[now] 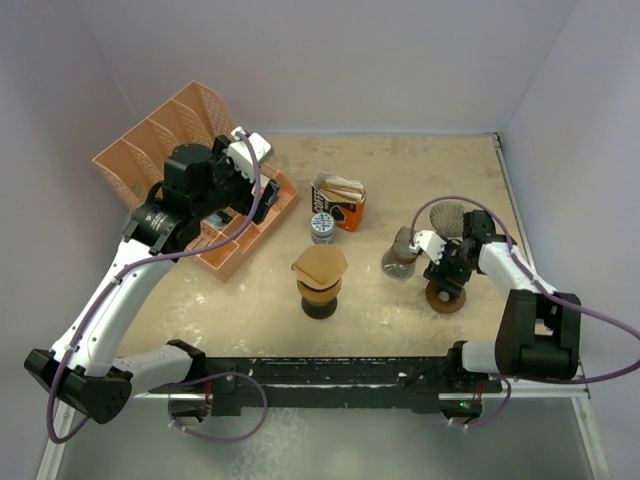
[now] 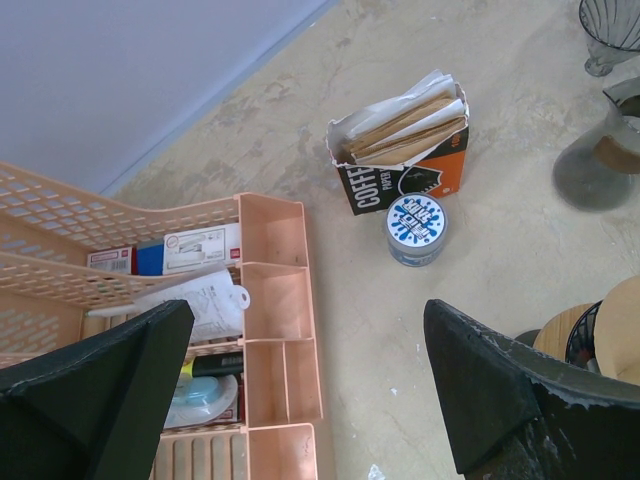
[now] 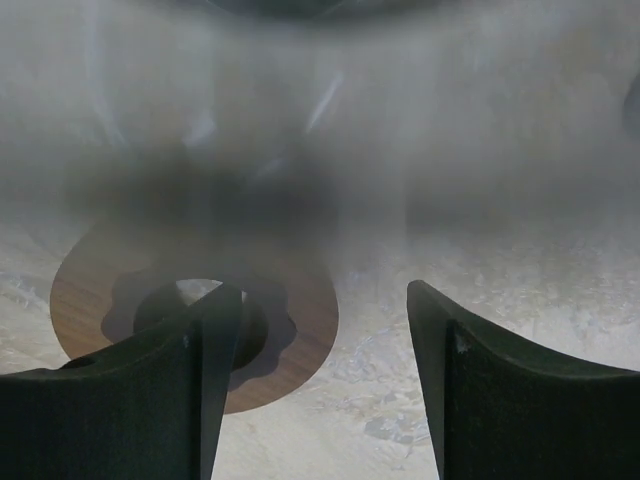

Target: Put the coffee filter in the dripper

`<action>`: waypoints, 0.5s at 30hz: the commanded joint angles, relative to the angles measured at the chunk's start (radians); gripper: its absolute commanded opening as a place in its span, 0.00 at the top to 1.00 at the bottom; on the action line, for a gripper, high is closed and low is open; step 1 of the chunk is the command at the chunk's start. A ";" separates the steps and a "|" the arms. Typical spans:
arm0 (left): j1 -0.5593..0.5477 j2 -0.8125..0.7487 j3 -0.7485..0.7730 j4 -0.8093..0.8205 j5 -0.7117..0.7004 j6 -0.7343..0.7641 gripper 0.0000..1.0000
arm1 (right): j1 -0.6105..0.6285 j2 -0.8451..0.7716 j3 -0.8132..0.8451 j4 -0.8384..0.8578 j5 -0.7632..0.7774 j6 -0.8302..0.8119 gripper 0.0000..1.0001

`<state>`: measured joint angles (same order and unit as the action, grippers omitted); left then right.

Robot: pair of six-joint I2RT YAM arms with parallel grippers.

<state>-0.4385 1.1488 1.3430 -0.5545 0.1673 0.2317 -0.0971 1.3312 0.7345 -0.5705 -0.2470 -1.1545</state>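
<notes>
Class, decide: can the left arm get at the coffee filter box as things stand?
Probably yes: the left gripper hangs open over the organiser, and bare table lies between it and the coffee filter box.

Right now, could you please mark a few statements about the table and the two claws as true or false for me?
1. The left claw hangs open above the peach organizer. True.
2. The filter box is empty. False: brown paper filters stick out of its open top.
3. The blue-lidded tin stands right beside the filter box. True.
4. The right claw is shut on the wooden ring. False: its jaws stand apart with nothing between them, and the ring lies flat on the table below.
</notes>
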 commanded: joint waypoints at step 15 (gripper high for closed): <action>0.004 -0.004 -0.006 0.042 -0.008 0.036 0.00 | 0.000 0.017 0.031 -0.023 -0.011 -0.019 0.61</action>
<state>-0.4385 1.1530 1.3365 -0.5465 0.1669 0.2546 -0.0967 1.3861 0.7364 -0.5816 -0.2375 -1.1618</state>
